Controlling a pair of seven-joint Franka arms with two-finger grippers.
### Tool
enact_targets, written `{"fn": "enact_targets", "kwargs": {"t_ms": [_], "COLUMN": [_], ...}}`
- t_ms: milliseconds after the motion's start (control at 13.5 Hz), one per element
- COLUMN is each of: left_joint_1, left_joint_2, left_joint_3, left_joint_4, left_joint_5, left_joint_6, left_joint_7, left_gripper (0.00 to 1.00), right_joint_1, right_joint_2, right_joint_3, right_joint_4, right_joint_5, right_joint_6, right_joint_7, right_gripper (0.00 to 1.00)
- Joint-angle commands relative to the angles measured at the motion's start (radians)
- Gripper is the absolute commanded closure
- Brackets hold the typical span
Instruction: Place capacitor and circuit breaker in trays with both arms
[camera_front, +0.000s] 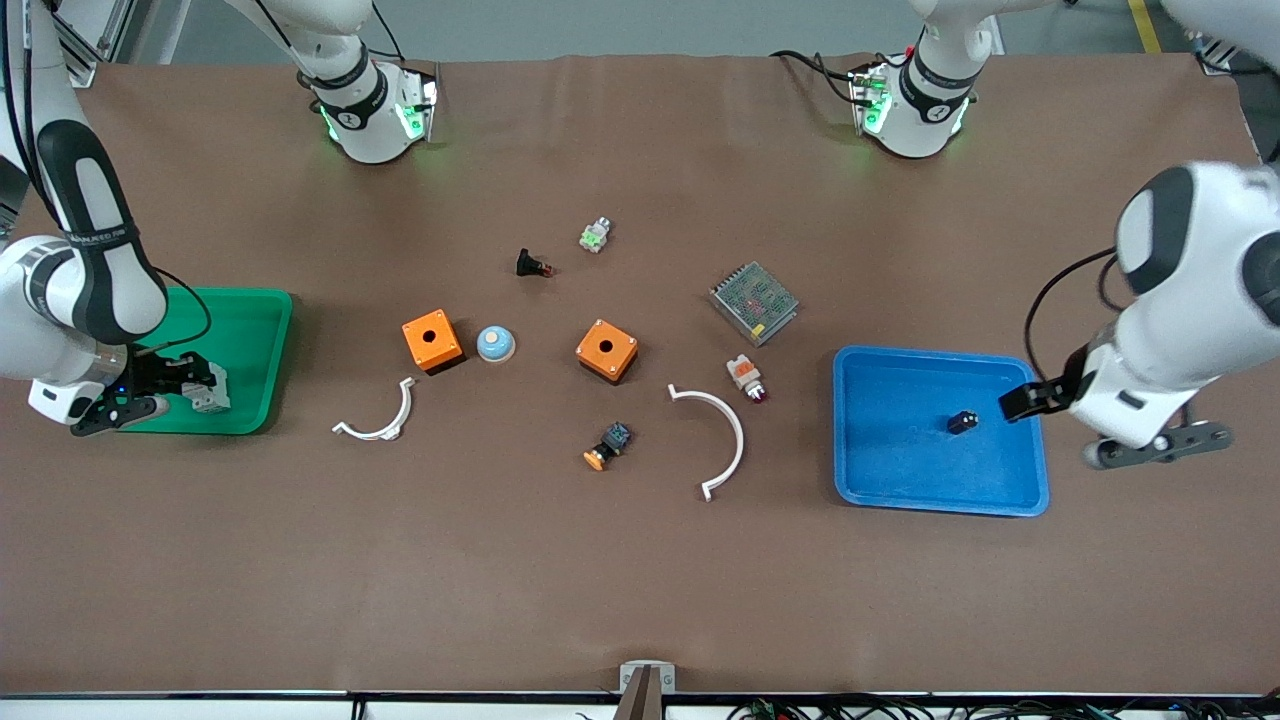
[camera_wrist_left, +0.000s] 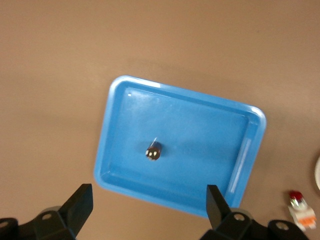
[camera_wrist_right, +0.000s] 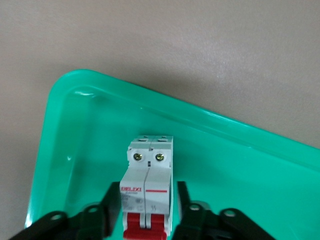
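I read "DELIXI" on the white-grey circuit breaker (camera_wrist_right: 148, 192) between my right gripper's (camera_wrist_right: 146, 220) spread fingers in the green plastic tray (camera_wrist_right: 240, 165); my left gripper (camera_wrist_left: 150, 207) hangs released over the blue tray (camera_wrist_left: 200, 150), the tiny black cylindrical capacitor (camera_wrist_left: 153, 151) inside.

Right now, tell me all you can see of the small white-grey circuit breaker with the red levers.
The circuit breaker is a white-grey plastic-looking block made of two joined poles, each with a screw at the end, a red-printed label and red switch levers. It sits in the green tray at the right arm's end of the table. The right gripper has its black fingers on either side of it, slightly apart from its sides; no contact is visible.
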Motion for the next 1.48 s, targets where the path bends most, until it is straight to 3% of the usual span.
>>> {"fn": "enact_targets", "kwargs": {"t_ms": [0, 222, 444, 667, 741, 1185, 1407], "left_joint_1": [0.003, 0.005, 0.007, -0.117, -0.147, -0.153, -0.153], "left_joint_2": [-0.072, -0.193, -0.276, -0.371, -0.391, -0.413, -0.411], "left_joint_3": [-0.016, -0.022, 0.012, 0.2, 0.229, 0.205, 0.191], "left_joint_4": [0.077, 0.077, 0.058, -0.056, -0.083, -0.094, -0.087], "left_joint_5": [0.006, -0.023, -0.084, -0.144, -0.146, -0.153, -0.153], "left_joint_6": [-0.112, -0.234, -0.28, -0.281, -0.281, -0.284, -0.307], "left_joint_7": [0.037, 0.061, 0.165, 0.21, 0.21, 0.193, 0.198], "left_gripper": [0.0, 0.0, 0.0, 0.0, 0.0, 0.0, 0.0], "right_joint_1": [-0.012, 0.025, 0.051, 0.112, 0.134, 0.203, 0.275], "right_joint_2": [-0.092, -0.114, -0.198, -0.279, -0.301, -0.309, -0.33], "right_joint_3": [0.03, 0.035, 0.035, 0.035, 0.035, 0.033, 0.036], "right_joint_4": [0.074, 0.237, 0.254, 0.26, 0.26, 0.334, 0.377], "right_joint_5": [-0.007, 0.015, 0.095, 0.136, 0.142, 0.15, 0.003], "right_joint_6": [-0.16, -0.368, -0.429, -0.538, -0.552, -0.54, -0.554], "right_joint_7": [-0.099, -0.058, 0.069, 0.331, 0.397, 0.528, 0.771], "right_gripper": [0.0, 0.0, 0.0, 0.0, 0.0, 0.0, 0.0]}}
